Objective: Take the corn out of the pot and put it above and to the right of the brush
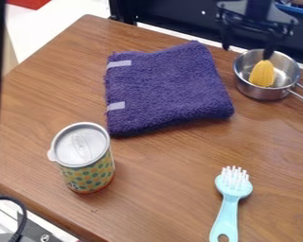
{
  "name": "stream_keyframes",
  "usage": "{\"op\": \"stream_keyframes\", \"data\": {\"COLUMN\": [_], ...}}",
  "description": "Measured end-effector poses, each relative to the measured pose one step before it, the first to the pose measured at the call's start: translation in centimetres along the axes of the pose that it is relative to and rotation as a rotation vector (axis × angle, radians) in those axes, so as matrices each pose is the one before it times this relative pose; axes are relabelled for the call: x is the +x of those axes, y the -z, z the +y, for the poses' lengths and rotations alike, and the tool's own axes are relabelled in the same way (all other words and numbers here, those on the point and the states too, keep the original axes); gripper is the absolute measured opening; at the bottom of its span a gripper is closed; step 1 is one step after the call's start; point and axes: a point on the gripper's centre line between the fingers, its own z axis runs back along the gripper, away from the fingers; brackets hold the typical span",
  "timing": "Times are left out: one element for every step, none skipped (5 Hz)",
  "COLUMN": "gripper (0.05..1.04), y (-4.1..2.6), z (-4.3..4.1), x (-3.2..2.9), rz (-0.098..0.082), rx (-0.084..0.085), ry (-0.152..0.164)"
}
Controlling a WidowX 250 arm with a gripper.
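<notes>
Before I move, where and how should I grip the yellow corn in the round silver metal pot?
From above, I'd close the black gripper across the middle of the yellow corn, pinching its long sides. It is longer than wide, narrow end towards the far rim, and the silver metal pot rings it, so a sideways approach would likely hit metal.

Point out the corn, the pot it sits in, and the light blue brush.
Corn [262,74]: camera view, middle of the yellow cob.
Pot [260,93]: camera view, outer side wall.
Light blue brush [228,212]: camera view, middle of the handle.
</notes>
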Motion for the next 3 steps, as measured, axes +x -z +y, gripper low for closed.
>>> {"op": "stream_keyframes", "data": {"gripper": [0.999,0.999,0.999], "y": [0.424,0.649,0.367], "z": [-1.411,-0.734,-0.752], "x": [0.057,0.210,0.051], "rz": [0.0041,0.0060,-0.0276], "rx": [0.0023,-0.0021,0.0165], "ry": [0.0029,-0.0124,-0.0187]}}
